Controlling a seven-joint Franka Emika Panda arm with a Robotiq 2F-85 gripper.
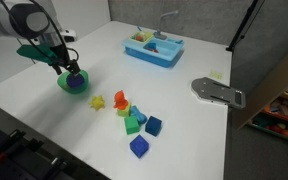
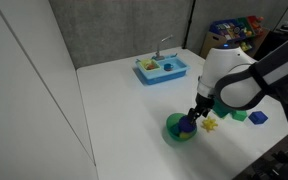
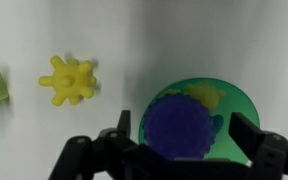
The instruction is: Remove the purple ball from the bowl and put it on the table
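Observation:
The purple ball [image 3: 181, 127] is dark, round and bumpy. It lies in the green bowl [image 3: 239, 105] on the white table [image 3: 154, 40]. A yellow piece [image 3: 206, 95] lies in the bowl beside it. My gripper [image 3: 184, 130] is open, right over the bowl, with one finger on each side of the ball. The left finger and the right one are about equally far from the ball. In both exterior views the gripper [image 1: 68, 68] [image 2: 193, 113] hangs above the bowl [image 1: 68, 86] [image 2: 174, 131] and partly hides the ball [image 1: 77, 81] [image 2: 186, 126].
A yellow spiky toy [image 3: 69, 80] [image 1: 97, 101] lies next to the bowl. Several coloured blocks [image 1: 139, 122], two of them blue cubes, lie beyond it. A light blue tray [image 1: 154, 48] [image 2: 162, 70] stands at the back. A grey flat object [image 1: 216, 91] lies near the table edge.

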